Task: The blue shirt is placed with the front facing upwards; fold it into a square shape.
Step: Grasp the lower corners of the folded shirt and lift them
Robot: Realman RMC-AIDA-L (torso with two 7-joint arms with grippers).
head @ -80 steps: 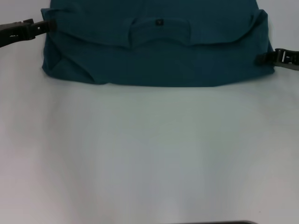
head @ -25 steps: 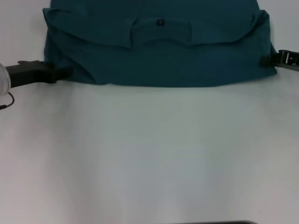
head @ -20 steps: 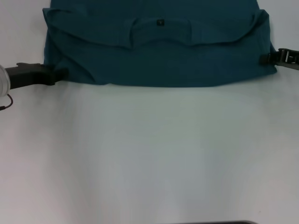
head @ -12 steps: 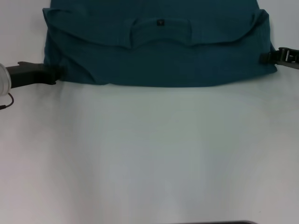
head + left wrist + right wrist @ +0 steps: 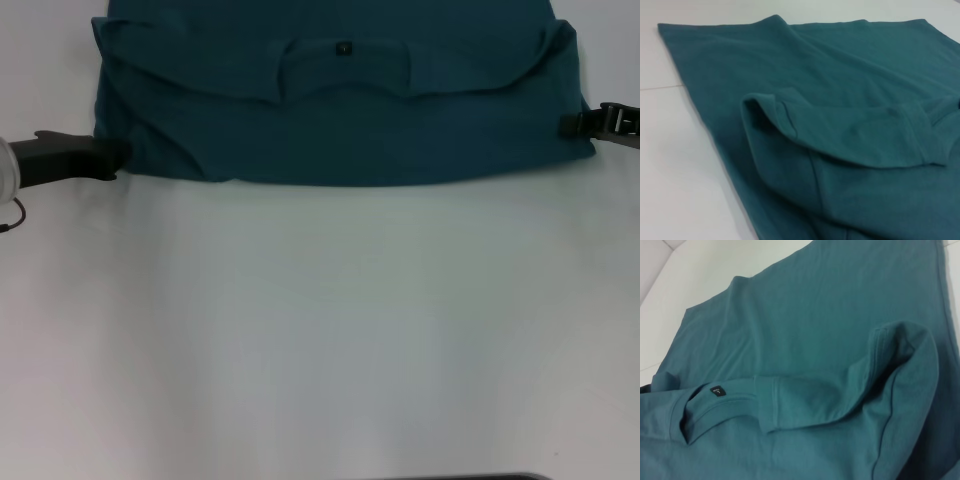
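From the head camera, a plain white counter (image 5: 320, 330) fills almost the whole picture, and a thin dark strip shows along its near edge. No walls or furniture of the room show. The blue shirt (image 5: 340, 110) lies at the far side of the counter, folded into a wide band that runs out past the far edge of the picture. Its ribbed collar (image 5: 340, 75) sits in the middle with a small black neck label (image 5: 344, 47), and both sleeves are turned inward over the body. The left gripper (image 5: 115, 158) reaches in low from the left and meets the shirt's near left corner. Its tip touches the cloth there, and whether the jaws are clenched on the fabric or released cannot be told. The right gripper (image 5: 575, 124) comes in from the right and touches the shirt's right edge. Its jaws are clenched on the fabric.

In the left wrist view, the white counter (image 5: 675, 165) lies beside the shirt (image 5: 840, 75). A folded-in sleeve (image 5: 850, 135) with a hemmed cuff lies over the flat teal body just in front of the camera. None of the arm's own jaws appear here.

In the right wrist view, a patch of white counter (image 5: 705, 275) shows beyond the shirt (image 5: 830, 315). The collar (image 5: 720, 410) with its black label (image 5: 716, 390) lies near, and the other folded sleeve (image 5: 890, 370) arches over the body. No jaws show.
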